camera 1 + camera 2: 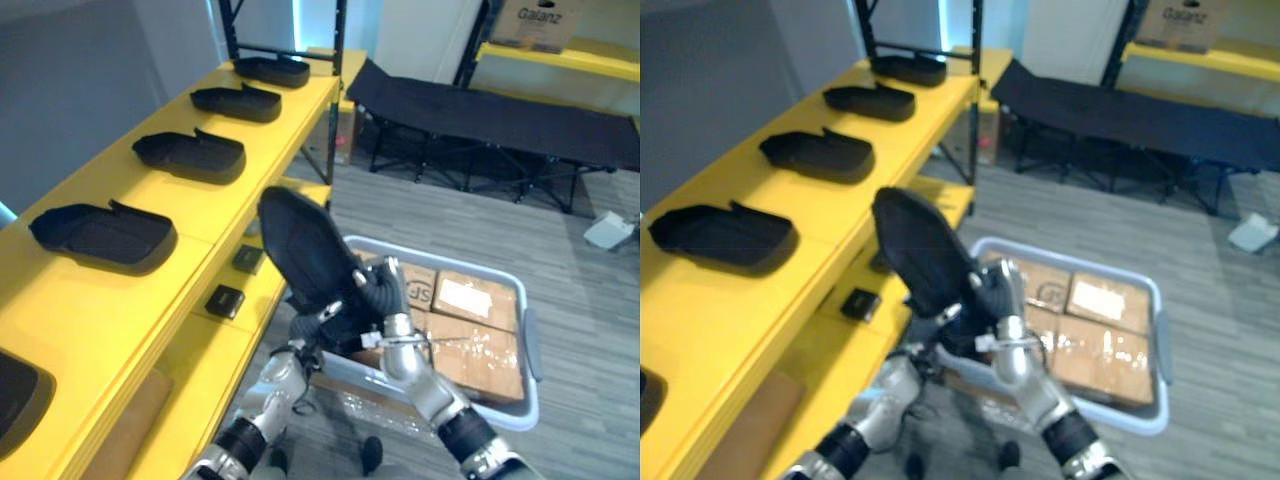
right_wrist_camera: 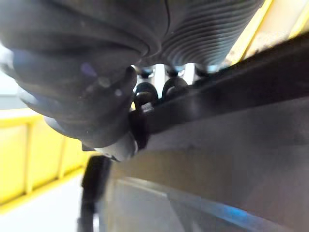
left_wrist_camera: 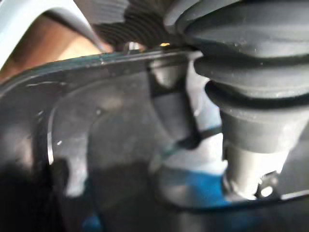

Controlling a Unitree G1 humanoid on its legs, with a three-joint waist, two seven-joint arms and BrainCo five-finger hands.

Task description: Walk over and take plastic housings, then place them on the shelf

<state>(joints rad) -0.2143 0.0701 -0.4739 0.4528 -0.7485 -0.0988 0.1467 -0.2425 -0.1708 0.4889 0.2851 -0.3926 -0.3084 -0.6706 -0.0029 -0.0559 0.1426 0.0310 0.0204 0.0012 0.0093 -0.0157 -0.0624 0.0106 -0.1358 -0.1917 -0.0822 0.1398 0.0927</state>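
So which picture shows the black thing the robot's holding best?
The left eye view: nearly the whole plastic housing shows, tilted up beside the yellow shelf. The right eye view shows it likewise; both wrist views catch close-up pieces of it.

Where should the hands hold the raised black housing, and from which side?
The rim at its lower end, one hand from each side, where the left hand and right hand sit. The housing is a shallow shell tilted upright; its thin edge gives a lip to pinch, and a low hold leaves the upper end free for the shelf.
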